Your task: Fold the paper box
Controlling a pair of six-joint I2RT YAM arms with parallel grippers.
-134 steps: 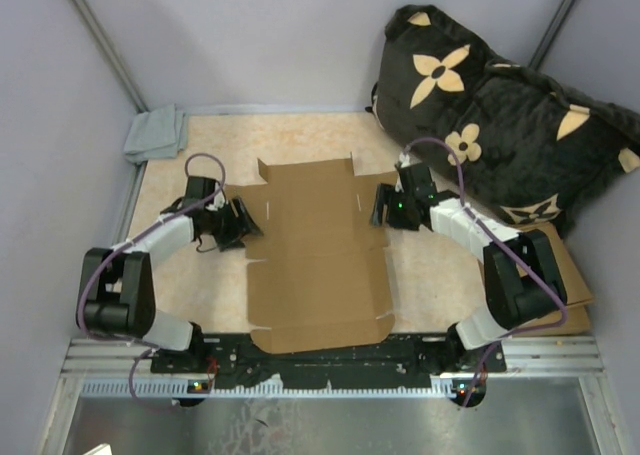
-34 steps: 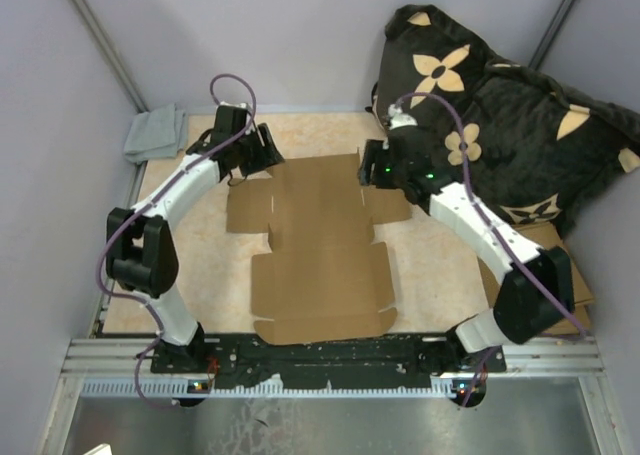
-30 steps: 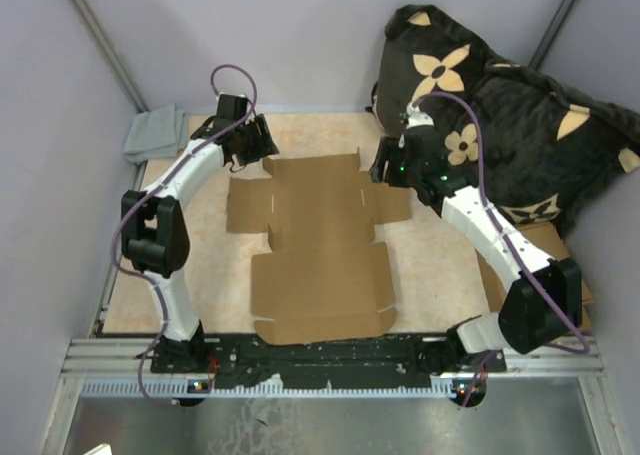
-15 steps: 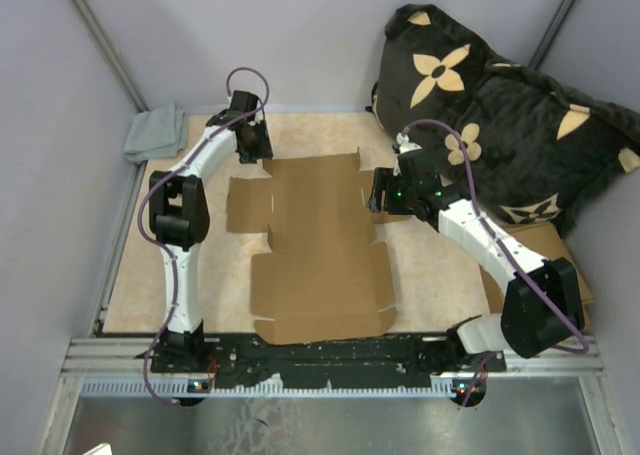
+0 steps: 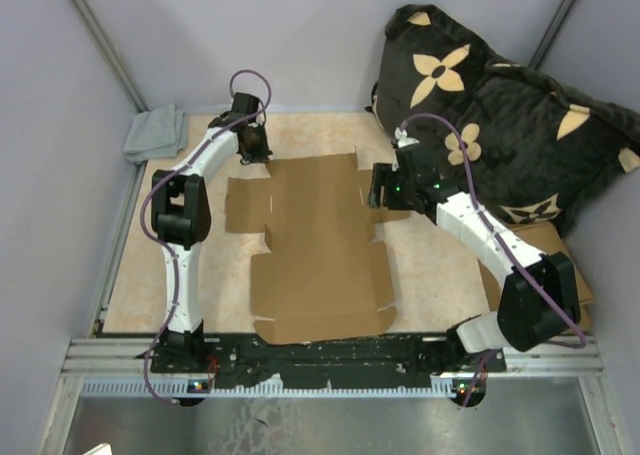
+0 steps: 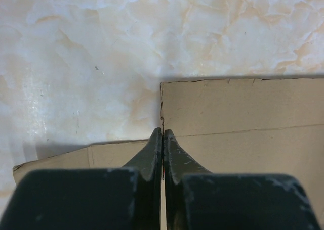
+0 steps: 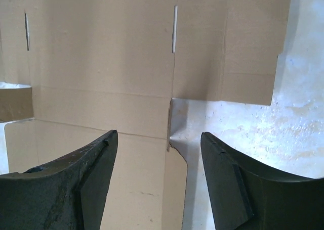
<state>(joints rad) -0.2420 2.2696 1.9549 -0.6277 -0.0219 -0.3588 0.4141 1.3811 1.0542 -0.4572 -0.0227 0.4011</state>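
The paper box (image 5: 320,255) lies flat and unfolded on the table, a brown cardboard die-cut with flaps and slits. My left gripper (image 5: 260,155) is at its far left corner. In the left wrist view that gripper (image 6: 162,135) is shut, its tips together over the step where a side flap meets the far panel (image 6: 243,108), with nothing seen between them. My right gripper (image 5: 378,193) is over the box's right side flap. It stands open (image 7: 159,139) above a notch in the cardboard (image 7: 101,63), with table showing between the fingers (image 7: 223,164).
A grey cloth (image 5: 155,133) lies in the far left corner. A big dark pillow with a tan flower pattern (image 5: 500,115) fills the far right. A stack of flat cardboard pieces (image 5: 560,265) lies at the right, under the right arm. Walls close in on three sides.
My left gripper has closed and reached out to the box's far left corner. My right gripper has risen, over the right flap, still open.
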